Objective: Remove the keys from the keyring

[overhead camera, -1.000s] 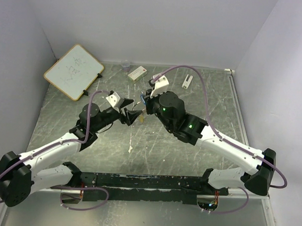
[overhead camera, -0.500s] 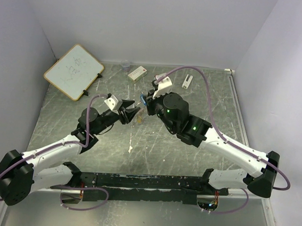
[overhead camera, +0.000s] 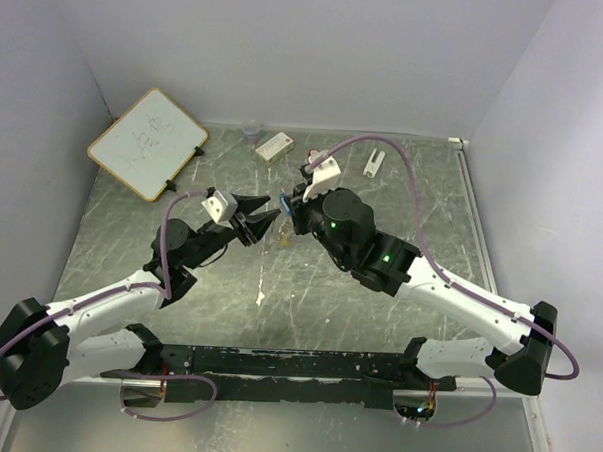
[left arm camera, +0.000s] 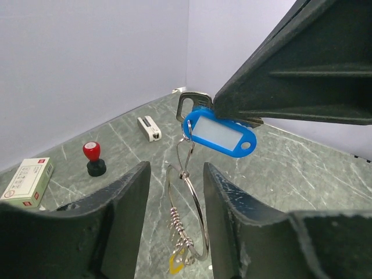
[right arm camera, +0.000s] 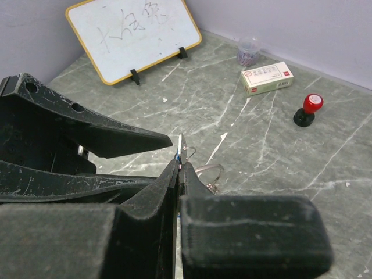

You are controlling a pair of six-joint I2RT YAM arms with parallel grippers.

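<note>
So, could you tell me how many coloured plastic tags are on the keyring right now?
2. A blue tag is clamped in the right gripper above the keyring; a yellow tag hangs at its bottom. Others may be hidden.

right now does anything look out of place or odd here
Nothing spilled or broken. One oddity: the keyring dangles in mid-air, hanging from the blue tag pinched in the right end effector, just beyond the tips of the left end effector's open fingers.

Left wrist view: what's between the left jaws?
The keyring hangs just beyond that gap, a yellow tag at its bottom, below the blue tag in the right gripper. Shown in left wrist view.
</note>
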